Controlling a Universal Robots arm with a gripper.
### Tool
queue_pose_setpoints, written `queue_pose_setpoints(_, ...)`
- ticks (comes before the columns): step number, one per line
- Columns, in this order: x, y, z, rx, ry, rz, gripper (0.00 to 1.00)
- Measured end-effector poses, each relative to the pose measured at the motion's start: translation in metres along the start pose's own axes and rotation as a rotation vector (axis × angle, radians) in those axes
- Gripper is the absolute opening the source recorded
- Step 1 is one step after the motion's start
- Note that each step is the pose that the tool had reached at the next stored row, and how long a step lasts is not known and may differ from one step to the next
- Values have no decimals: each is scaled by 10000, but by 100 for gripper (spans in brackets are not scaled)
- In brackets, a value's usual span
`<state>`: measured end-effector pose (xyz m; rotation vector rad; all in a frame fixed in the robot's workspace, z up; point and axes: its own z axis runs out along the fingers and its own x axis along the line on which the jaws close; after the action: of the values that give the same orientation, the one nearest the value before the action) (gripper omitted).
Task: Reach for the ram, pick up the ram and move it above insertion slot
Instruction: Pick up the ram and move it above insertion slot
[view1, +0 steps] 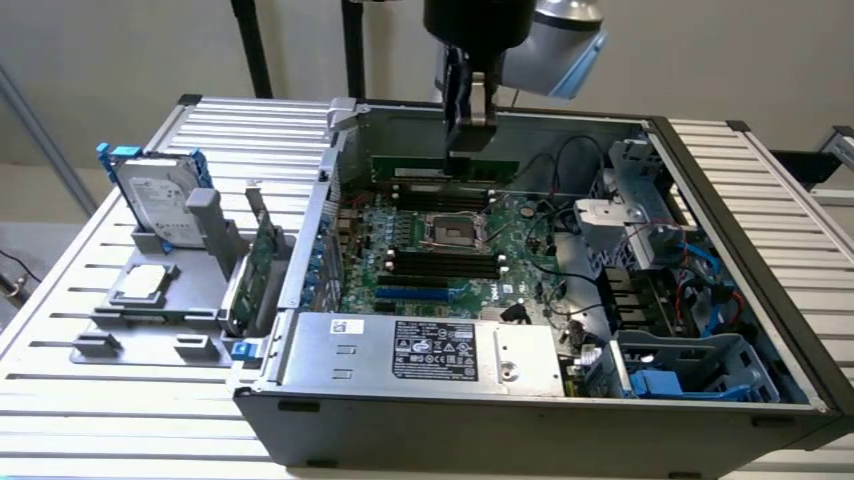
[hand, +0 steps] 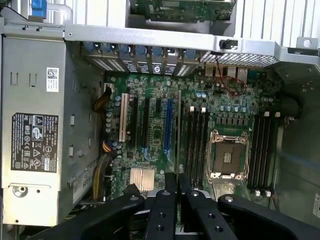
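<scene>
Tool (view1: 470, 125) clamping ram (view1: 443, 167), edge-on

We saw the ram (view1: 442, 166) as a green strip between the black gripper (view1: 470, 125) fingers. The motherboard (hand: 165, 120) was green with black, white and blue slots. The hard drive (view1: 160, 200) was silver in a blue frame.

Even, diffuse indoor light falls on the open computer case (view1: 747, 300) in the exterior view, leaving soft shadows inside its walls and a mild sheen on the ribbed metal table (view1: 80, 300). In the wrist view the motherboard (hand: 165, 125) is fairly sharp but dimmer, while the near black gripper (hand: 177, 187) is slightly soft.
</scene>
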<state>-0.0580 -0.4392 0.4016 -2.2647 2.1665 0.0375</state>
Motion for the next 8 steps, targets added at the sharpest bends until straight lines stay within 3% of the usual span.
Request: queue_pose_setpoints(8, -122, -139, 2, 1, 0, 34, 13)
